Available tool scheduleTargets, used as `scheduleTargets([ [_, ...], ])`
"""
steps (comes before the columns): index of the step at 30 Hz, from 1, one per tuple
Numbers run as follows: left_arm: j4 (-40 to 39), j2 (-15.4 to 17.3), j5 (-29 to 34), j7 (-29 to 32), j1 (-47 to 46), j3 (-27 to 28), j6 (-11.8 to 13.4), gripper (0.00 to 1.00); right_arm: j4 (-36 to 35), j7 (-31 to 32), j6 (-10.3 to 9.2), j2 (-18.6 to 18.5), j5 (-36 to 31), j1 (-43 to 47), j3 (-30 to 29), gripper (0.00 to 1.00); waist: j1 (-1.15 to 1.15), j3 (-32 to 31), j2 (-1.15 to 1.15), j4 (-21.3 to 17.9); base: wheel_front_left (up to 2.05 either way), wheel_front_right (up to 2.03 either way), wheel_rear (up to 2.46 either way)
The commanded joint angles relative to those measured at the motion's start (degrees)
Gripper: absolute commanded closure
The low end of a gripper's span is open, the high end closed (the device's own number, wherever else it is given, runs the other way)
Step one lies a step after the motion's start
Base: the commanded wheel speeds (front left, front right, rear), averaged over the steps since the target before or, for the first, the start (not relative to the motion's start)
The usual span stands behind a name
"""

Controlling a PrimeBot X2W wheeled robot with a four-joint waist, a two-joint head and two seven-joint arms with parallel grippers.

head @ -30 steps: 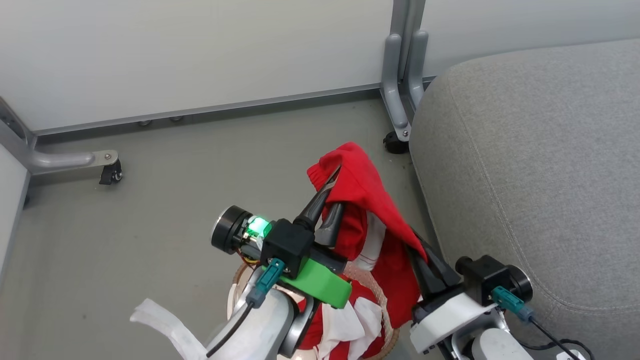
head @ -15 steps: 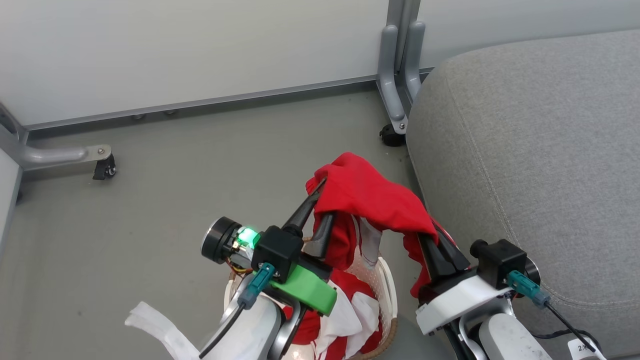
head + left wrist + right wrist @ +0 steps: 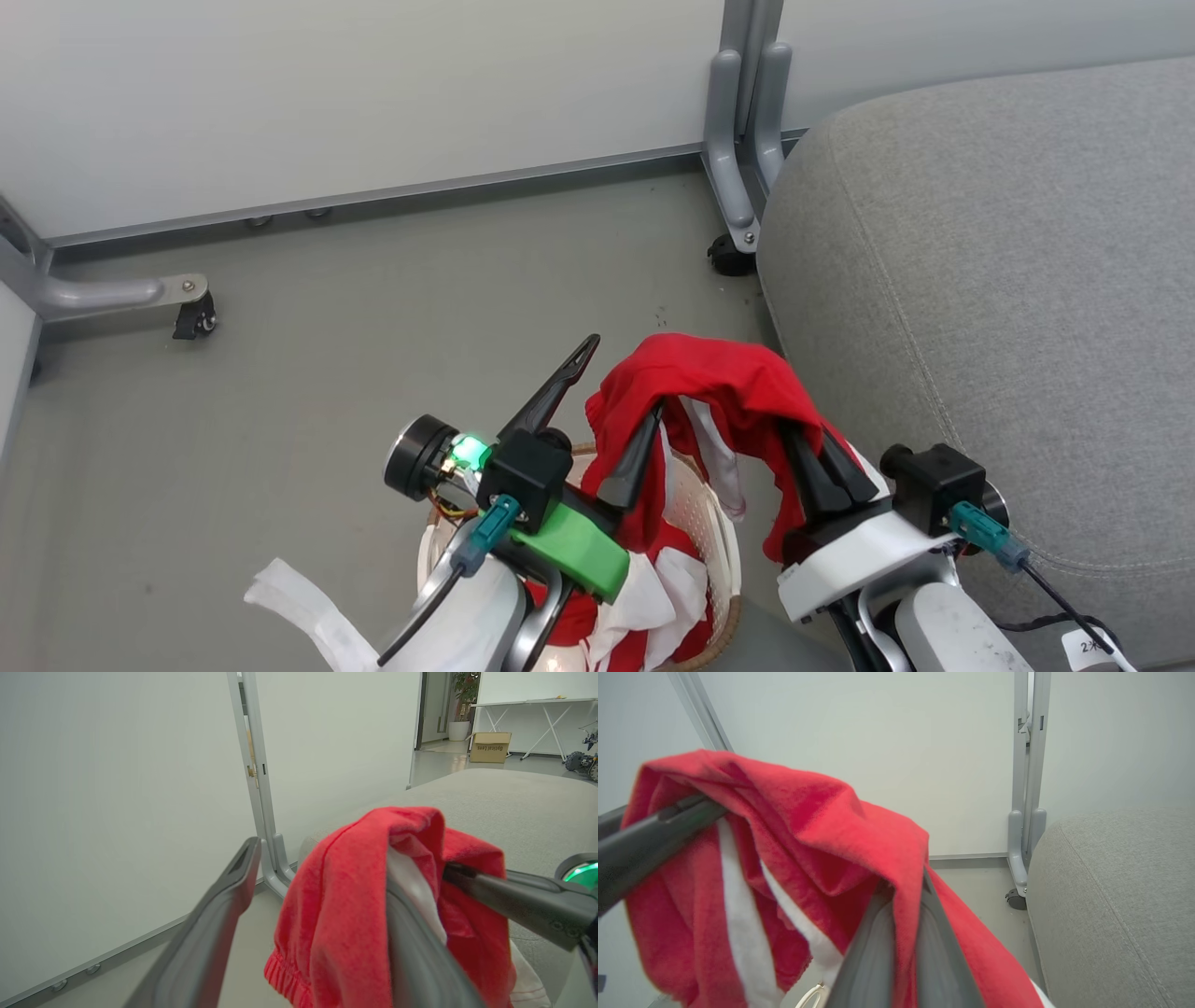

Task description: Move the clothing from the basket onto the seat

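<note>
A red garment with white panels, part of the clothing [image 3: 719, 373], hangs in the air above the basket [image 3: 726, 551]. My right gripper [image 3: 803, 439] is shut on its right end, close to the grey seat [image 3: 980, 280]. My left gripper [image 3: 624, 378] is open; the garment's left end drapes over its right finger [image 3: 639, 448], while its left finger [image 3: 560, 383] is bare. More red and white clothing [image 3: 653, 597] lies in the basket. In the left wrist view the garment [image 3: 336, 896] covers the right finger [image 3: 416, 952]. In the right wrist view the cloth [image 3: 808, 812] lies over my shut fingers [image 3: 896, 938].
White partition panels stand behind on grey feet [image 3: 733, 177] with casters [image 3: 191, 319]. Grey floor [image 3: 327, 373] lies between the panels and the basket. A white strip [image 3: 299, 597] hangs by my left forearm. A cardboard box [image 3: 489, 746] sits far beyond the seat.
My left gripper has opened and let go of the red garment, which has sagged and now rests over one of its fingers. The right gripper stays shut on the cloth.
</note>
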Motion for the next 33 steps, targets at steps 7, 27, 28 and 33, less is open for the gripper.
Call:
scheduleTargets([
  [7,0.7,0.0,-0.2,-0.1,0.1,-0.1,-0.4,0.00,-0.2,-0.2,0.00,-0.2,0.3,-0.1,-0.6,1.00,0.00,-0.1,0.00,-0.4,0.00,0.00,0.00],
  [27,0.2,1.3,0.9,-0.1,1.0,0.8,-1.5,0.00,-4.3,-0.2,0.00,-0.2,-0.9,0.5,-12.4,1.00,0.00,2.6,0.00,-8.5,0.00,0.00,0.00],
  [28,0.1,1.3,1.0,0.0,0.9,0.8,-1.6,0.00,-4.9,-0.2,0.00,-0.2,-1.0,0.6,-13.1,1.00,0.00,3.0,0.00,-9.3,0.00,0.00,0.00],
  [33,0.0,1.8,1.5,0.0,-0.1,0.7,-1.8,0.00,-7.6,-0.2,0.00,-0.1,-1.2,1.1,-14.7,1.00,0.00,4.6,0.00,-13.3,0.00,0.00,0.00],
])
